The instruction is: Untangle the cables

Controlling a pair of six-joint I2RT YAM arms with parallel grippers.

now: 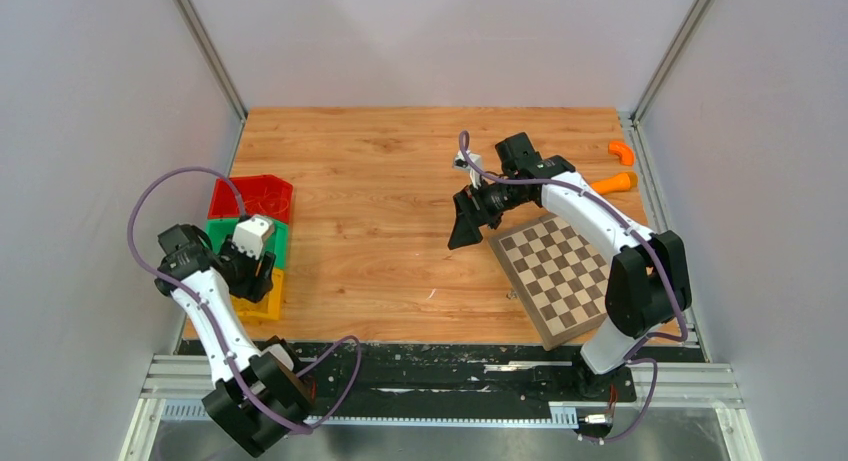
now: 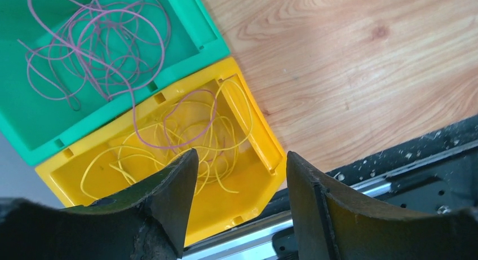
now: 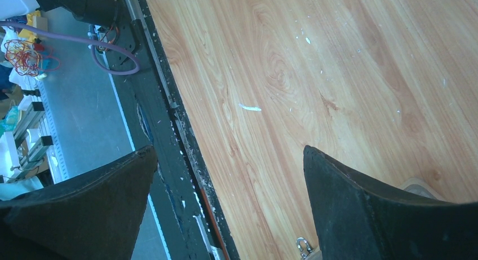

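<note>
1. The left gripper (image 2: 239, 155) has its jaws parted a fair way. Nothing sits between them and nothing is gripped. It hangs over the near corner of the yellow bin (image 2: 225, 201).
2. The yellow cable (image 2: 212, 137) lies just ahead of the jaws, mostly off the left fingertip, inside the yellow bin. It is hair-thin springy wire in loose overlapping loops.
3. The pink cable (image 2: 162, 45) is further ahead and left of the jaws, in the green bin (image 2: 186, 37). It is the same thin wire in bigger sloppy loops. One strand crosses the shared rim into the yellow bin and overlaps the yellow cable.
4. The bins are hard glossy moulded plastic, rectangular, with walls touching. This looks like one colour per bin, to keep freed strands apart. That stray pink strand suggests the sort isn't clean yet.
5. The right gripper (image 3: 228, 150) has its jaws spread fully and is empty. The bare wood-grain table (image 3: 338, 74) and its dark edge show between and below them, with no cable near. It is well apart from the bins and probably parked out of the way.
6. The wire looks light and snaggy. Lifting the pink strand risks dragging yellow loops along with it.
</note>
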